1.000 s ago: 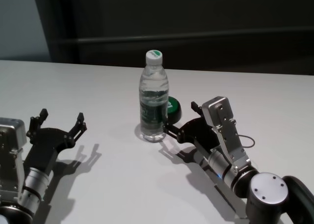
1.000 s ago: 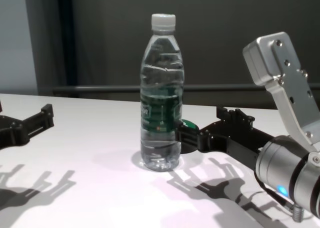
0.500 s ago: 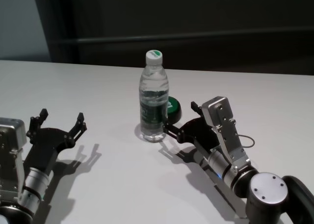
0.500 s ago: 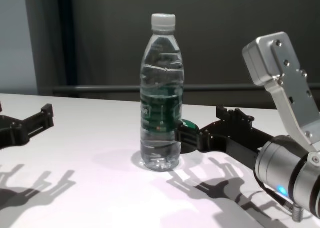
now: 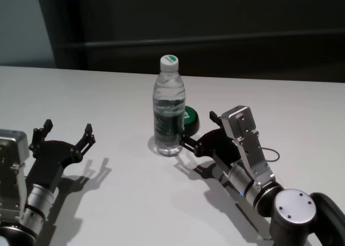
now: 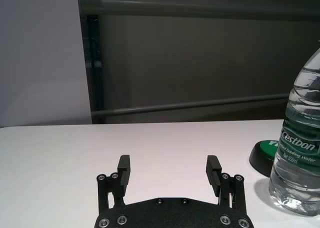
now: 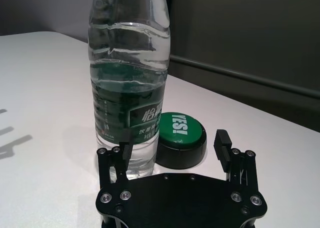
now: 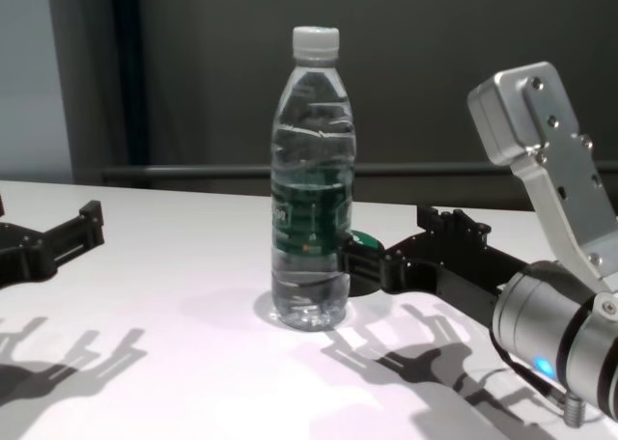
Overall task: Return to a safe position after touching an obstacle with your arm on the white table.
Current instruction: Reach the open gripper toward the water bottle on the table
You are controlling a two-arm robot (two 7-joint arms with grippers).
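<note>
Right claw (image 5: 200, 132) lies low over the white desk (image 5: 124, 203) with its two black fingers spread wide and nothing between them. Its left fingertip (image 7: 124, 149) sits right against the lower side of the bottle (image 5: 169, 108); whether it truly touches the plastic cannot be told, though in the chest view the tip (image 8: 350, 258) meets the bottle's (image 8: 311, 184) edge near its base. The bottle stands upright just ahead of and to the left of this claw, clear, with a white cap and a dark green label band, its foot on the desk. Straight ahead of the claw's open gap, and just behind and right of the bottle, rests a low black-and-green disc (image 7: 180, 138) marked "YES!"; the claw's other fingertip (image 7: 221, 140) stands apart from it.

Behind the claw, the right forearm runs back and to the right, close to the desk, with a silver box-shaped wrist housing (image 5: 245, 141) raised above it and a large round joint (image 5: 294, 208) nearest the robot's body. A thin cable loops beside the forearm.

Well away on the far side of the bottle from the right claw, the left claw (image 5: 63, 137) rests idle low over the desk, its fingers also spread and empty, pointing forward. From its wrist view the left claw (image 6: 170, 173) shows the bottle (image 6: 300, 148) and the disc (image 6: 264, 158) off to one side, well apart from its tips. Both claws cast clear shadows on the desk surface.
</note>
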